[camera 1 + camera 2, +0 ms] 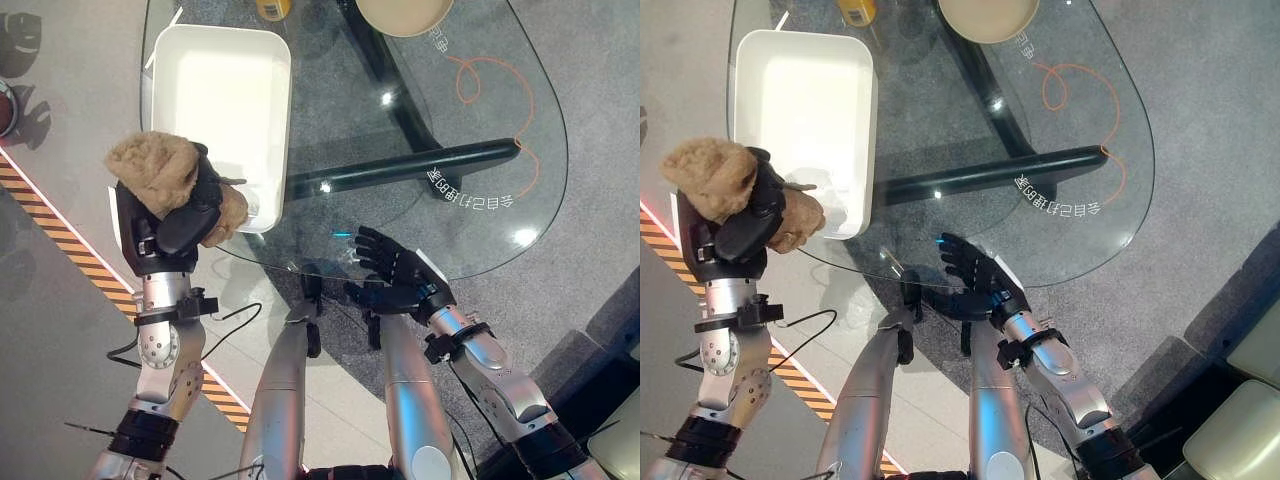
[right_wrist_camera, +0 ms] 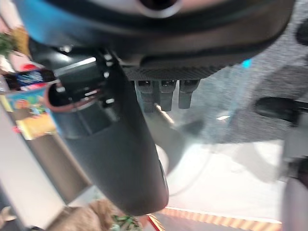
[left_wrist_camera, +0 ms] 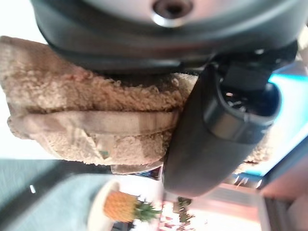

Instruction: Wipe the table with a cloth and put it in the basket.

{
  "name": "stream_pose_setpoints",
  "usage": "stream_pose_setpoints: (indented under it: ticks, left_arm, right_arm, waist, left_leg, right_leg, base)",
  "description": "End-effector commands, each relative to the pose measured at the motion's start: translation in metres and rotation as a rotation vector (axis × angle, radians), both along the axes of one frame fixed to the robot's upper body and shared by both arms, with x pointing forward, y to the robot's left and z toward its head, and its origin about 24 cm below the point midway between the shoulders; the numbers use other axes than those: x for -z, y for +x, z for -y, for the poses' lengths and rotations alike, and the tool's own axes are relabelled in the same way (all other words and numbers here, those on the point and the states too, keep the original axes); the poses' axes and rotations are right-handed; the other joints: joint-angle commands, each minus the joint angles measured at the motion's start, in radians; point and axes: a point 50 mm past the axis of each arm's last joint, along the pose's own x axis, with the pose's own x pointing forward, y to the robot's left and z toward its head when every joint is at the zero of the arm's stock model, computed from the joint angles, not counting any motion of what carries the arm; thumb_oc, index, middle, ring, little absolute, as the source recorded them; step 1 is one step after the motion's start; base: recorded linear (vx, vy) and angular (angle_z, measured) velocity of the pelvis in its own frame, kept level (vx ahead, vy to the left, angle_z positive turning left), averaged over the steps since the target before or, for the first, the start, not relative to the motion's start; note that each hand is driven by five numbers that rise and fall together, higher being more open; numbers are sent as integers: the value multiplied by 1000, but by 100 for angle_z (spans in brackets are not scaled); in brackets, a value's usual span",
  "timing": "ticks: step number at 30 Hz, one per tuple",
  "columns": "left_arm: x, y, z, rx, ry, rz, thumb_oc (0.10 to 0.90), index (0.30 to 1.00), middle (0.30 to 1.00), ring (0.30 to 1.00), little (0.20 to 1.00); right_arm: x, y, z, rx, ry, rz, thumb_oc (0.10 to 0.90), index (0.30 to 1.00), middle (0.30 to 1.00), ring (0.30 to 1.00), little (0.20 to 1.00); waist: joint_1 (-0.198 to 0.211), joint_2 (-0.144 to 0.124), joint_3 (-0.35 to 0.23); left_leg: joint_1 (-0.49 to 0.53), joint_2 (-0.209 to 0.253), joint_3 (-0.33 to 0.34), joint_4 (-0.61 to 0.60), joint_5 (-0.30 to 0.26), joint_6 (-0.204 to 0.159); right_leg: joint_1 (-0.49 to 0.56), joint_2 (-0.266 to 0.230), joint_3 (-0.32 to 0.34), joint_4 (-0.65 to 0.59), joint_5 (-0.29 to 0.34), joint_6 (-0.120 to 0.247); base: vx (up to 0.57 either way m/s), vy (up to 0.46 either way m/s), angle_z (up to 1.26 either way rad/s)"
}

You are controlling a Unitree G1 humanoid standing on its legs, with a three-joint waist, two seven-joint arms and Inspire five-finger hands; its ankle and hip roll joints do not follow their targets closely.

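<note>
Left hand point(image 1: 180, 225) clenched round the bunched cloth point(image 1: 155, 170), raised beside the white basket point(image 1: 222, 70) ready to drop it in; right hand point(image 1: 400, 270) relaxed, fingers straight, over the glass table point(image 1: 480, 150).

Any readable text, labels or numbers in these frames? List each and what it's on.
White lettering on the glass table, near its right edge: seen reversed through the glass, reads 会自己打理的家.
Smaller white lettering on the table by the bowl: too small to read.
Colourful pack in the right wrist view: print blurred.
Cloth and basket: no text visible.
</note>
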Motion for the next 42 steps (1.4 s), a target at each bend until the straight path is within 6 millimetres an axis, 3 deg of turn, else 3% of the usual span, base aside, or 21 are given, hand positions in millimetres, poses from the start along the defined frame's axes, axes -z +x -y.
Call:
stream_pose_setpoints:
  ticks: [1,15,23,29,36,42]
  left_arm:
    - [-44,-1,-20,-192,-19,214,100,300,300,300,200]
    - [-55,38,-67,-610,-26,66,100,300,300,300,200]
    - [-77,56,-84,-664,36,-20,100,300,300,300,200]
    - [-99,62,-87,-673,117,-4,100,300,300,300,200]
    - [-128,71,-76,-648,198,33,100,300,300,300,200]
    - [-127,83,-74,-638,245,-67,100,300,300,300,200]
  right_arm:
    - [-12,0,-7,-118,-30,33,800,900,900,900,900]
    - [-2,15,-4,-95,-125,-55,800,900,900,900,900]
    - [-4,17,-9,-114,-109,-49,800,900,900,900,900]
    - [-5,17,-11,-126,-97,-40,800,900,900,900,900]
    - [-2,17,-12,-136,-70,-20,800,900,900,900,900]
    - [-2,19,-15,-136,-55,-12,800,900,900,900,900]
  waist:
    - [-16,31,-27]
    - [-31,1,-27]
    - [-48,-24,-27]
    - [-61,-39,-27]
    - [-79,-58,-27]
    - [-87,-61,-27]
  left_leg:
    - [-41,-12,-35,145,-103,36]
    - [-124,-7,-37,104,-81,35]
    - [-162,-4,-40,92,-79,32]
    - [-186,-2,-42,85,-77,30]
    - [-192,-1,-36,77,-84,32]
    - [-191,-5,-33,72,-84,31]
  right_leg:
    - [3,52,-21,-170,144,-28]
    - [-97,70,-10,-195,169,-19]
    - [-136,78,-10,-206,190,-7]
    - [-156,83,-7,-224,212,4]
    - [-163,88,-10,-249,237,16]
    - [-163,88,-10,-265,252,20]
  base:
    - [4,81,-1]
    - [-7,70,-2]
    - [-13,27,0]
    - [-6,8,-3]
    - [-8,-15,-2]
    - [-3,-8,-1]
